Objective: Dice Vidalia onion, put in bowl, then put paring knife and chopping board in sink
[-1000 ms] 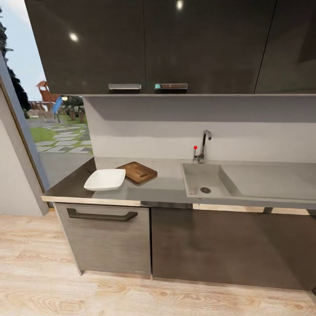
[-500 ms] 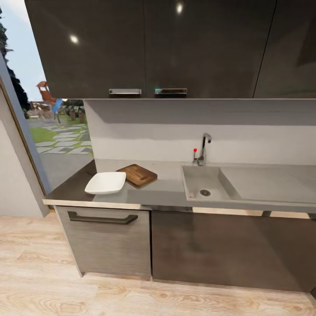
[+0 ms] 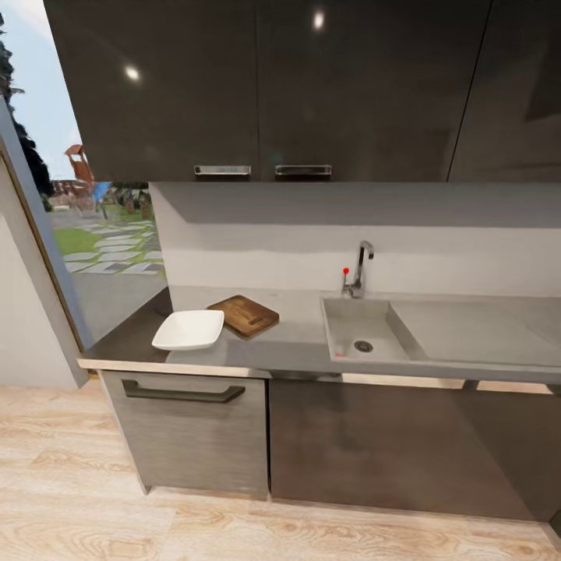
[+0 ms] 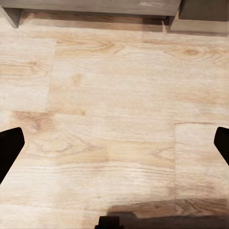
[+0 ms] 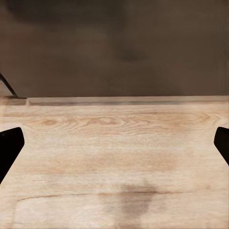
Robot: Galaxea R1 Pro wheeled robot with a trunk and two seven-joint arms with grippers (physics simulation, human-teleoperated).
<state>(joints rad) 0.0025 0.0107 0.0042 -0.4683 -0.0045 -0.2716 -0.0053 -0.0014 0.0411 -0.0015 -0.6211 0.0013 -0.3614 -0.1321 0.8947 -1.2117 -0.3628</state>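
On the grey stone-look counter (image 3: 296, 335), toward its left end, a shallow white bowl (image 3: 188, 329) with rounded corners sits just beside a dark brown wooden chopping board (image 3: 244, 315); the board's near-left corner looks tucked against or slightly behind the bowl's rim. The board shows fine grain and a small dark slot or mark near its middle; whether a knife lies on it cannot be told. To the right, well apart from the board, the matte grey sink (image 3: 348, 315) is sunk into the slab, a rectangular basin with a round drain (image 3: 363, 345) and a flat drainboard wing stretching rightward. A small reddish speck lies at the basin's front edge, too small to identify. Behind the basin stands a chrome tap (image 3: 361, 267) with a red knob (image 3: 346, 271) beside it.

Glossy dark upper cabinets (image 3: 265, 86) with slim metal handles hang above a pale backsplash. Below the counter are a brushed grey drawer front with a dark bar handle (image 3: 182, 393) and a smooth dark cabinet door. The floor (image 3: 234, 530) is pale wood planking with visible grain.

The left pincer (image 4: 114, 145) points down at that planking, its dark fingertips wide apart at the frame's edges, holding nothing. The right pincer (image 5: 114, 143) is likewise spread wide and empty, facing the floor and a dark cabinet base.
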